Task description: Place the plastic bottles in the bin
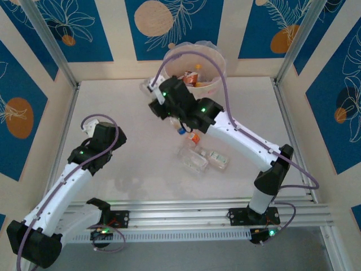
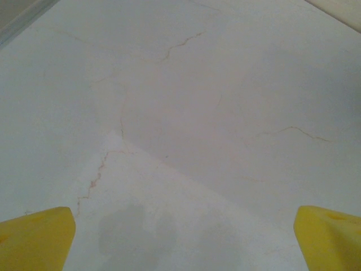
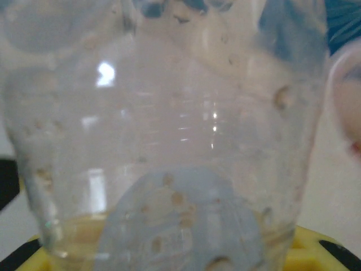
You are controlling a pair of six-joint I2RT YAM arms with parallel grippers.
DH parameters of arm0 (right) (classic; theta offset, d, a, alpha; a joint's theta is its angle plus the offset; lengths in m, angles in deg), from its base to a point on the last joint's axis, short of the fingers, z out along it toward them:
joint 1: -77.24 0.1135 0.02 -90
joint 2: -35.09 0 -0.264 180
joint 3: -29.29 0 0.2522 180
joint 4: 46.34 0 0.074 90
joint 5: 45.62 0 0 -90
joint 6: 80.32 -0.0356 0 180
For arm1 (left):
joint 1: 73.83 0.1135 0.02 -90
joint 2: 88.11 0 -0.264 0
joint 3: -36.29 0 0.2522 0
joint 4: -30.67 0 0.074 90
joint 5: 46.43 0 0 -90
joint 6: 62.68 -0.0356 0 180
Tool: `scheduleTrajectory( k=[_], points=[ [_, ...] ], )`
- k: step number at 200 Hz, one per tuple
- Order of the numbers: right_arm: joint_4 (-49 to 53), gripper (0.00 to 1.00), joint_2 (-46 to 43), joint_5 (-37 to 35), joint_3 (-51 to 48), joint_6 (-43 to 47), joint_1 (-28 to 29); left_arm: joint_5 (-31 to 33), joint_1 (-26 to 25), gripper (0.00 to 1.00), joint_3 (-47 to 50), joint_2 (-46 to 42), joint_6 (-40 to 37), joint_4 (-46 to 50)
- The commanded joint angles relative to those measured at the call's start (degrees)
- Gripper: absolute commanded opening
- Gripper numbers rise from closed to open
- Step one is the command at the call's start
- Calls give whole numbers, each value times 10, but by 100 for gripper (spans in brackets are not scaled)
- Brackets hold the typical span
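The right fingers [image 3: 303, 251] are clenched on a clear plastic bottle [image 3: 169, 141] with a pale blue label. The bottle wall lies close against the yellow finger pads, and the yellow of the fingers shows through its lower end. In the top view, this bottle [image 1: 148, 86] is held just beside the left side of the tall round cream-white bin [image 1: 217, 79], outside its rim. The bin stands at the far edge of the white veined desk [image 1: 113, 101]. Orange bottles [image 1: 192, 77] lie inside the bin.

The left fingers [image 2: 36, 240] are released and spread wide above a bare part of the desk, touching nothing. In the top view, the left arm [image 1: 67, 180] reaches over the left part of the desk.

More bottles lie on the desk under the right arm [image 1: 242, 138]:
- a small orange-labelled bottle [image 1: 194, 138];
- a blue-capped bottle [image 1: 181, 131] just beside it;
- two clear bottles [image 1: 192, 162] [image 1: 217, 158] nearer the arm bases.

All four are well apart from the left fingers.
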Motion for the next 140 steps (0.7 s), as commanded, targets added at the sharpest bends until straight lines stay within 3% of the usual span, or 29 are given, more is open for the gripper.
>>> scheduleTrajectory(
  k=[1,49,98,140],
  points=[
    [-39,40,32,-7,86,73,-19,-22,8,99,-7,4,-15,-21],
    [-46,43,110,18,260,112,-61,-50,8,100,-7,18,-21,-51],
    [-46,43,202,27,395,72,-144,-73,8,99,-17,37,-27,-57],
    [-37,43,237,68,418,-3,-217,-76,7,100,-20,42,-32,-63]
  ],
)
